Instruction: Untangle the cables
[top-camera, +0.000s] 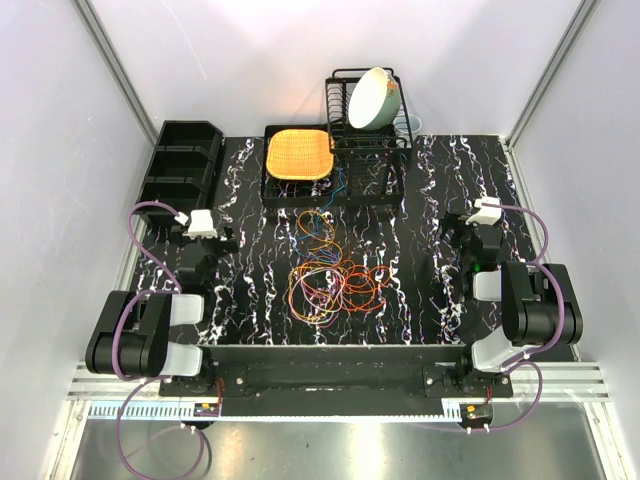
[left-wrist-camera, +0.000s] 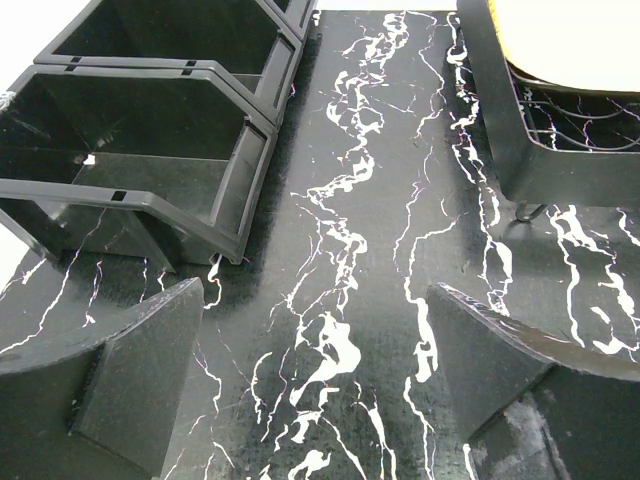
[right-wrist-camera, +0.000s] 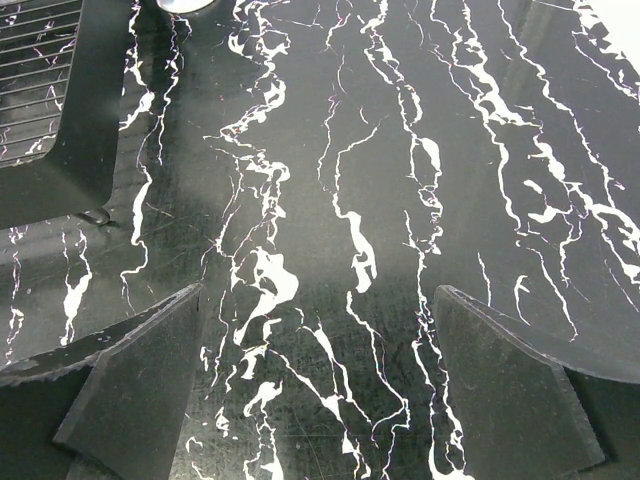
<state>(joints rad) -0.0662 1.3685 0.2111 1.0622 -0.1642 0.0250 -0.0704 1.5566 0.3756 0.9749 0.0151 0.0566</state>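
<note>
Tangled cables (top-camera: 330, 282) at centre; left gripper (left-wrist-camera: 315, 365) and right gripper (right-wrist-camera: 320, 365) flank them, fingers spread, empty, poised to reach in

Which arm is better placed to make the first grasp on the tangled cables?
Left, though narrowly: the cables seem to lie slightly nearer the left claw than the right claw in the top view. Both claws are open and empty.

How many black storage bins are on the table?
3, in a row along the left edge of the table: the far bin, the middle bin and the near bin. None seems hidden.
</note>
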